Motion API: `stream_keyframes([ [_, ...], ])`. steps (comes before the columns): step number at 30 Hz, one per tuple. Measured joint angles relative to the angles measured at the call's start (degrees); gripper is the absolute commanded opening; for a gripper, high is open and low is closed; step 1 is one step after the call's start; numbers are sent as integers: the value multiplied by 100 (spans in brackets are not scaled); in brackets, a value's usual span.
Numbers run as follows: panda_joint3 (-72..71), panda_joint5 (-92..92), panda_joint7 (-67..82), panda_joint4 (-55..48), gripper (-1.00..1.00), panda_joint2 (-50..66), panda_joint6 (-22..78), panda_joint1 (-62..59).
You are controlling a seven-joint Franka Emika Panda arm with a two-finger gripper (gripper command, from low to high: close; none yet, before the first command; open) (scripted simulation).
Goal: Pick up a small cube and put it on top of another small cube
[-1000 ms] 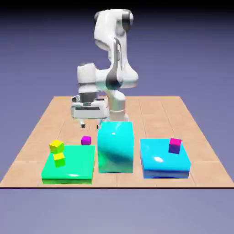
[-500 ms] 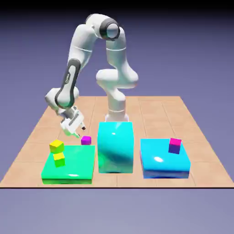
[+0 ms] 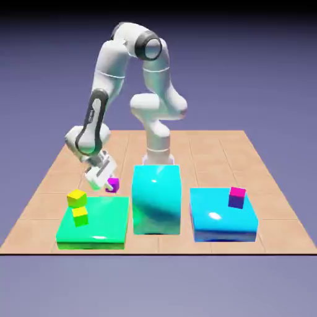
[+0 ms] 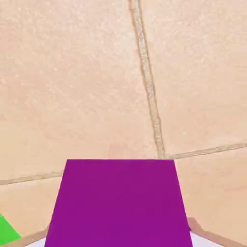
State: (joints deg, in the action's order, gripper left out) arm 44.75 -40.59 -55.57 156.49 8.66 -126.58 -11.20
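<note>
The white arm bends over and reaches down low toward the exterior view's left. Its claw is tilted and squeezed tight on the tiny purple cube, just behind the green block. The small yellow cube sits at that block's back corner. The surface is tan tiles, with a blue-violet wall behind. In the hand view the purple cube fills the bottom and hides the claw tips.
</note>
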Motion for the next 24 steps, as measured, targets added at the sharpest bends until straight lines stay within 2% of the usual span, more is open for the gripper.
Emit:
stream_keyframes([
  [17,957,-407,-1792,-3415,-100,1126,2533,859],
  [20,638,-906,-1480,-3139,-100,1493,2122,862],
  [21,516,-1096,-1362,-3035,100,1632,1966,863],
  [24,676,-832,-1521,-3172,100,1449,2174,862],
])
